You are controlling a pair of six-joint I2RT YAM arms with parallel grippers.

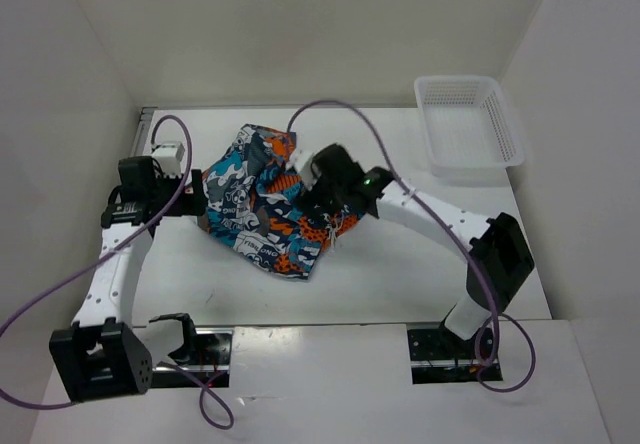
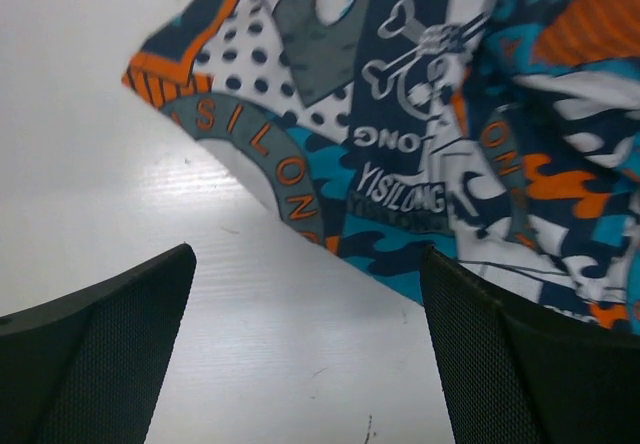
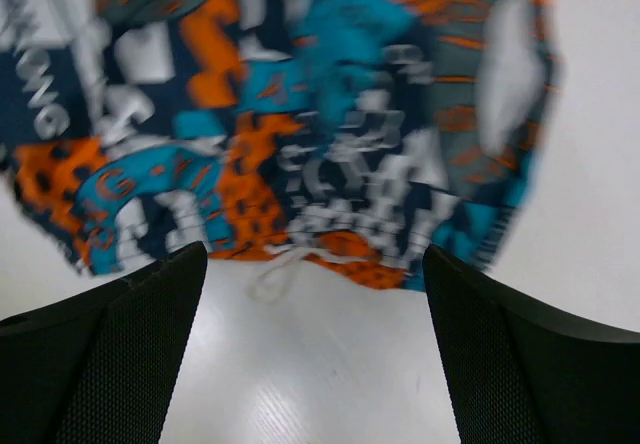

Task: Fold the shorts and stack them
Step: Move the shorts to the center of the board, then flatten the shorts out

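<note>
The shorts point(image 1: 262, 204), printed in blue, teal, orange, white and black, are pictured lying in a rumpled heap on the white table point(image 1: 420, 264), a little left of centre and between the two arms. No clean fold can be made out: the cloth is bunched and layered on itself, with one corner pointing toward the near edge. A white drawstring point(image 3: 280, 272) is seen trailing loose from the edge nearest the right gripper point(image 3: 315, 256). Its fingers are spread wide with nothing held between them, though that view is blurred. The left gripper point(image 2: 308, 264) is likewise spread wide and empty, held over bare table just beside the hem. Whether its right finger point(image 2: 500, 364) is touching the cloth cannot be told. A white mesh basket point(image 1: 468, 129) is placed well apart, at the far right corner.

The folding is judged barely begun, since the garment would first have to be spread flat. Trouble could be caused by a pinch taken on this heap: several layers might be caught at once, so that the whole bundle is dragged rather than opened. The loose drawstring could be snagged by the right fingers. A fold made over the bunching would be set crooked.
</note>
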